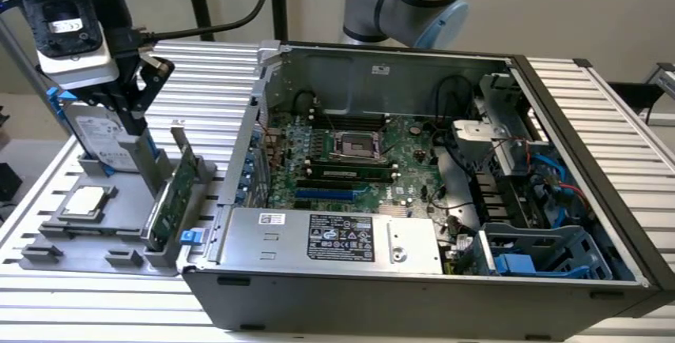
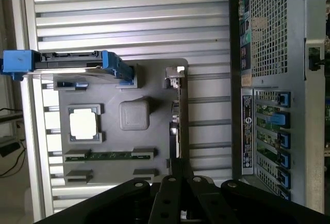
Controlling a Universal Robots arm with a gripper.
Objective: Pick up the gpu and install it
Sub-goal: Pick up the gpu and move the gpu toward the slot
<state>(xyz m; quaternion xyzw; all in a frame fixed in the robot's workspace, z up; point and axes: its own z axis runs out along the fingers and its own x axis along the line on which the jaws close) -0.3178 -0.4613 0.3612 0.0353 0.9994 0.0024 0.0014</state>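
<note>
gpu (image 1: 172, 194) upright, apart beneath closed jaws

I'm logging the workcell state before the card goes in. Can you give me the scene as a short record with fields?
gpu: standing on edge in a slot of the grey tray, not yet lifted
pincer: above the tray, between the hard drive and the gpu
hard drive: upright in the tray, blue side rails
CPU chip: lying flat in the tray
computer case: open, on the exterior view's right of the tray
motherboard: exposed inside the case
</note>
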